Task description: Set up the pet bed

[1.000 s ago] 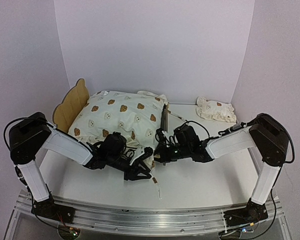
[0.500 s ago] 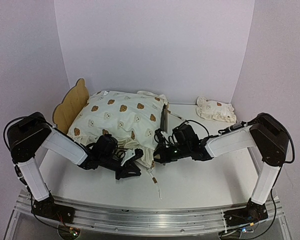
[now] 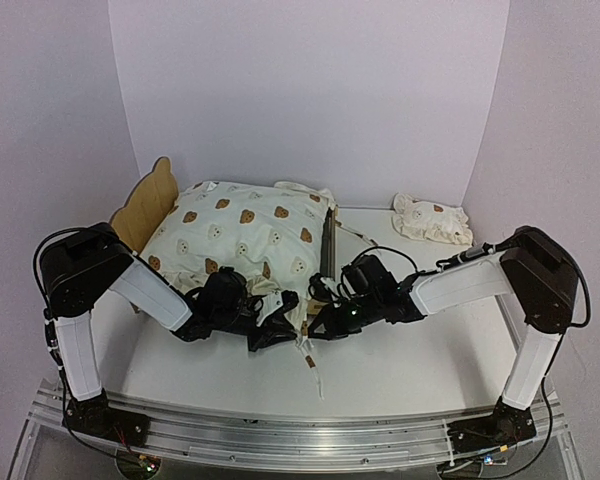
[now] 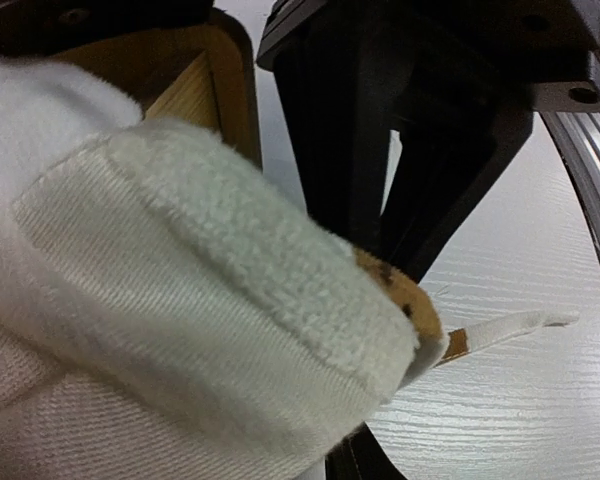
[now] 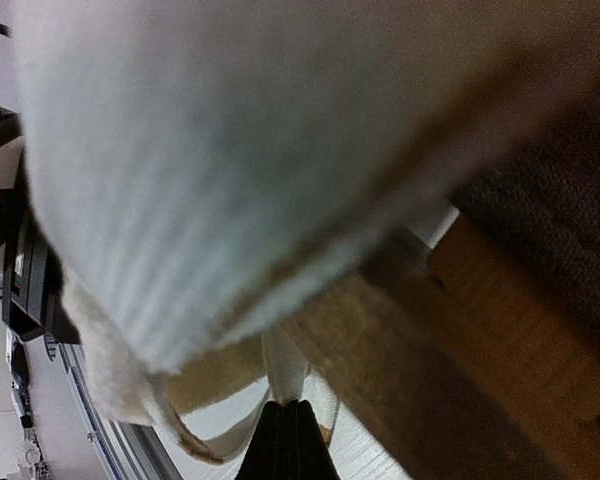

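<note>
- Overhead, the pet bed point(image 3: 140, 212) is seen at ten o'clock on the table point(image 3: 410, 365), with its headboard toward nine o'clock and a dark side rail on its three o'clock side.
- Its base is covered by the cream bear-print cushion point(image 3: 242, 232), which is piled on top and spills over the six o'clock edge.
- The left gripper point(image 3: 270, 328) is pressed against the cushion's five o'clock corner. The jaws stand partly open; whether cloth is gripped cannot be told.
- The right gripper point(image 3: 318, 320) is noted just beside it, at its three o'clock, with the jaws fully closed. A tie strap point(image 5: 280, 365) is seen at the tips, but a pinch cannot be confirmed.
- The ruffled pillow point(image 3: 432, 220) is noted well apart, at two o'clock.
</note>
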Robot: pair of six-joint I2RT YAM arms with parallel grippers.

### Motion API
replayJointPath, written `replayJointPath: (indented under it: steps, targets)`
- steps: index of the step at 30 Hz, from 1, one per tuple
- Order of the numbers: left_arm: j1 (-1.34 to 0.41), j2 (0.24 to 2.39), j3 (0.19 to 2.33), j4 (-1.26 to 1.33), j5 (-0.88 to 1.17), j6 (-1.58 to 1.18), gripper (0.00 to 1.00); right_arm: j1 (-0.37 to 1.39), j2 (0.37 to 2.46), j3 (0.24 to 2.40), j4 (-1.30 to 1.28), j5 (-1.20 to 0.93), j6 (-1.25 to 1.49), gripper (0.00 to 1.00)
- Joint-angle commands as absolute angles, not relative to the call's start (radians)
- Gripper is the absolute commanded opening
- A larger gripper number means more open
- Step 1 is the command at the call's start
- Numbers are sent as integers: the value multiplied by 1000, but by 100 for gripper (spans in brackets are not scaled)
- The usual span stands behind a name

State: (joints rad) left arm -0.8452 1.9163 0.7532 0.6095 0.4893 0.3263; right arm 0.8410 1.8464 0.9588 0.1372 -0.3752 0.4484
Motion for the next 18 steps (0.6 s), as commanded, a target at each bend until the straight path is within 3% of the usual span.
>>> replayJointPath:
  steps: [1, 11, 18]
  targets:
    - [-845, 1909, 769, 682, 579, 412, 28, 847, 1858, 989, 115, -402, 427, 0]
    - [-845, 1908, 780, 759, 414, 526, 29, 848, 1877, 1022, 124, -425, 416, 0]
    - [-846, 1896, 763, 766, 483, 592, 31, 850, 1875, 1029, 126, -436, 413, 0]
